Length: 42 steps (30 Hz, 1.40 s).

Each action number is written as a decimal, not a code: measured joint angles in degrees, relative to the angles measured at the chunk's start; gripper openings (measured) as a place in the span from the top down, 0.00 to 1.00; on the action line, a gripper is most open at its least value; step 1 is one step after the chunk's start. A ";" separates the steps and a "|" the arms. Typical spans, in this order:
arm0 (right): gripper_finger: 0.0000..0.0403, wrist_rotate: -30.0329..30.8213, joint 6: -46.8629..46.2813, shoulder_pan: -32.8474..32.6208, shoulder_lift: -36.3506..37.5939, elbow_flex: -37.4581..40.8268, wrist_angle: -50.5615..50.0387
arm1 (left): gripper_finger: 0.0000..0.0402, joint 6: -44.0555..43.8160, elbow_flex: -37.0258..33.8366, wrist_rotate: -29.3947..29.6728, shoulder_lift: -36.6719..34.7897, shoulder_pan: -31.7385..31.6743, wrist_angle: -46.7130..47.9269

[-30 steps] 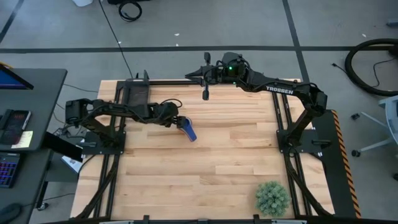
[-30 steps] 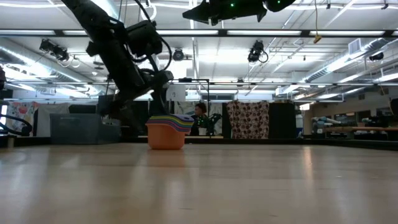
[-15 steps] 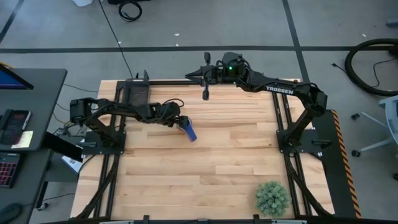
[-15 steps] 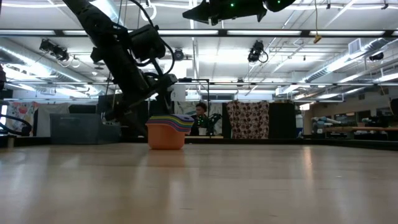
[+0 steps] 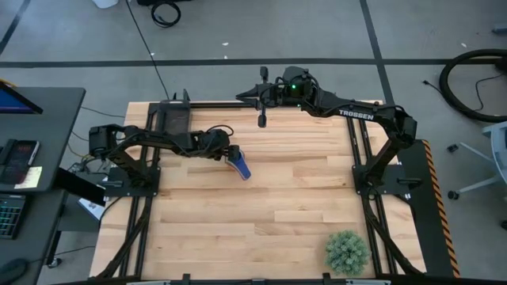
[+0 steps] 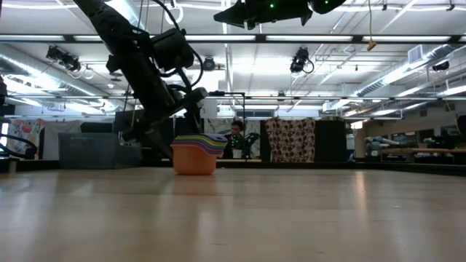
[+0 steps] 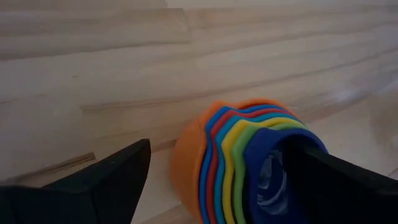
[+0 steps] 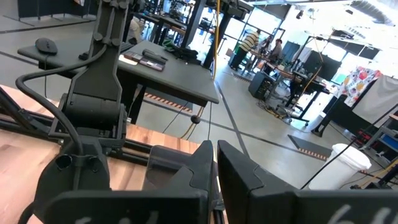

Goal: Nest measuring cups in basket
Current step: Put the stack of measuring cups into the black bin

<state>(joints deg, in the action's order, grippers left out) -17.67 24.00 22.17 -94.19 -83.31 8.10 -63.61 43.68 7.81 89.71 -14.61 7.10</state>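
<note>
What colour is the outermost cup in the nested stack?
Orange. The outermost measuring cup shows best in the left wrist view, with the other colours nested inside it.

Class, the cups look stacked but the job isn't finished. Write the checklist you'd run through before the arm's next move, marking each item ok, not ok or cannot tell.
1. Measuring cups nested in one stack: ok.
2. Stack inside the basket: not ok, it stands on the table.
3. Left end effector open around the stack: ok.
4. Fingers touching the cups: cannot tell.
5. Right end effector shut, parked at the back edge: ok.
6. Plant ball clear of the path: ok.
</note>
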 joint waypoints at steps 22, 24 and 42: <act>0.93 0.01 0.00 -0.01 0.00 0.00 0.00 | 0.27 1.20 -0.02 -2.12 -0.02 0.11 -0.58; 0.93 0.00 -0.02 0.00 0.00 0.00 0.00 | 0.29 0.83 -0.02 -2.36 -0.02 0.11 -0.53; 0.93 0.00 -0.02 -0.01 0.00 0.00 0.00 | 0.62 -3.63 0.07 -4.02 0.94 0.20 -1.20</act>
<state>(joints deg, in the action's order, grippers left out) -17.67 23.99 22.16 -94.19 -83.31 8.10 -67.24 43.75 3.79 90.65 -14.41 5.91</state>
